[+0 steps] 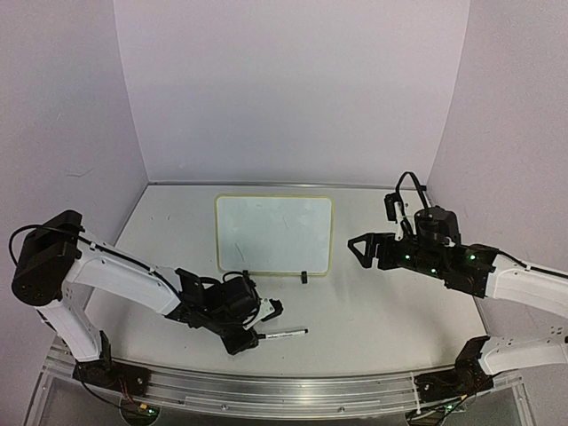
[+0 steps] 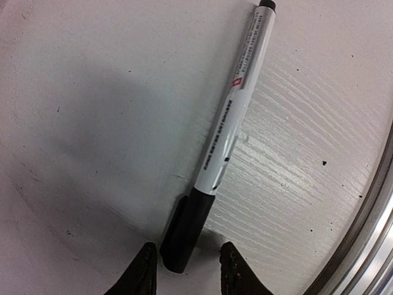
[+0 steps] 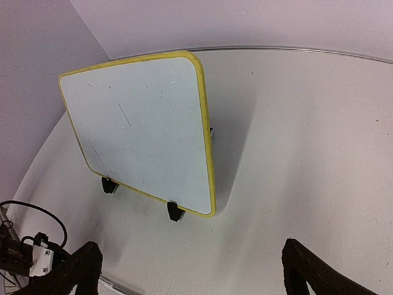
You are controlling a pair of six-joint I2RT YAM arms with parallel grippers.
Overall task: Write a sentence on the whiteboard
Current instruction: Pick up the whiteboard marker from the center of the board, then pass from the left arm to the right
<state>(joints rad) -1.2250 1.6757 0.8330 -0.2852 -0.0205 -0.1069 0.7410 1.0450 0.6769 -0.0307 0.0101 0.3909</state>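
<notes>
The whiteboard stands upright on two black clip feet at the middle back of the table, its yellow rim plain in the right wrist view. Its face carries only faint streaks; no sentence is written on it. A white marker with a black cap lies flat on the table near the front edge. My left gripper is low over the marker's cap end, its jaws either side of the cap with small gaps showing. My right gripper hovers wide open to the right of the board, holding nothing.
An aluminium rail runs along the near table edge, close to the marker. Purple walls close in the back and both sides. A loose black cable shows at the lower left of the right wrist view.
</notes>
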